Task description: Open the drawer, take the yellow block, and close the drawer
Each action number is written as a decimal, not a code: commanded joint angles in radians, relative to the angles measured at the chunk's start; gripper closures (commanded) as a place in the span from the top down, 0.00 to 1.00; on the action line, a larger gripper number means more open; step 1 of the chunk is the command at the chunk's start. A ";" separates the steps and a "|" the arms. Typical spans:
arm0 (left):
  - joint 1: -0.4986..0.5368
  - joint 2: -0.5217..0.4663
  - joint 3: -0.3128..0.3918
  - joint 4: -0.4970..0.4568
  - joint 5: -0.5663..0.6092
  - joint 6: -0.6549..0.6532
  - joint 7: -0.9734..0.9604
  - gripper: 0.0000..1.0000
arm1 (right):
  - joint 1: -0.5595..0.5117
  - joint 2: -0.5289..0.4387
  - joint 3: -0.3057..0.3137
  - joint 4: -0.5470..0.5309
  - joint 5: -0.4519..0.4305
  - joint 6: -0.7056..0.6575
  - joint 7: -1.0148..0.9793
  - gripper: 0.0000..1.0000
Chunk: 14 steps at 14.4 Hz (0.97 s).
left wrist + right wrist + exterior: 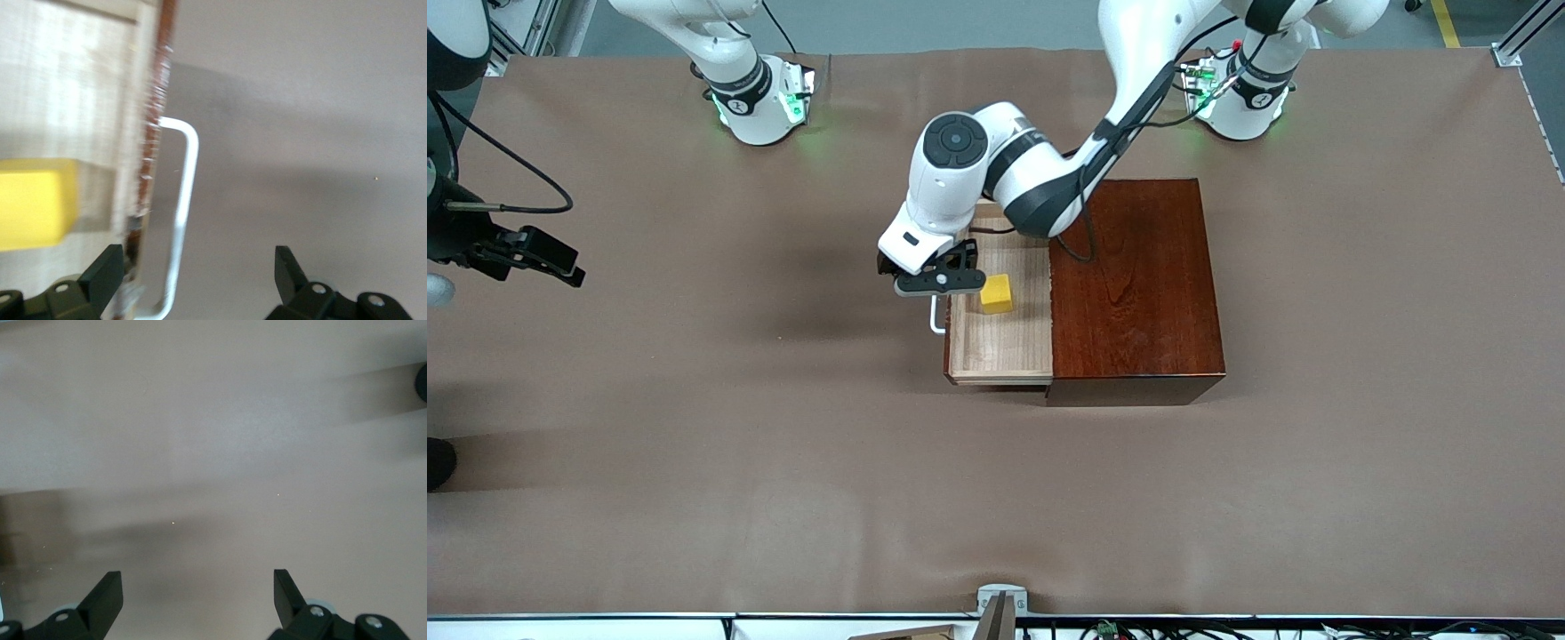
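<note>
Left pincer (193,283) agape over drawer (1000,351) handle (180,220) (yellow block (997,293) inside).

You have a plain brown cover (694,462) spread over the whole table, smooth, with soft shadows lying across it toward the right arm's end. At the edge nearest the front camera, about midway along, you can see a small grey metal bracket (1001,597), and beside it a tangle of dark cables (1103,629) running below a white strip (605,627). At the corner by the left arm's base you'll find an aluminium frame rail (1525,36) and a yellow floor line (1446,22) on grey floor. A dark rounded shape (438,462) pokes in at the right arm's end; you cannot tell what it is.
</note>
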 commanded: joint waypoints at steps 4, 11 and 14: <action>0.119 -0.266 0.040 -0.045 -0.006 -0.353 0.026 1.00 | -0.007 0.006 0.007 0.005 0.008 0.010 0.012 1.00; 0.375 -0.478 0.038 -0.103 -0.003 -0.610 0.381 1.00 | -0.004 0.017 0.009 0.005 0.017 0.015 0.012 1.00; 0.513 -0.550 0.037 -0.155 -0.003 -0.630 0.571 1.00 | 0.021 0.035 0.009 0.007 0.020 0.030 0.012 1.00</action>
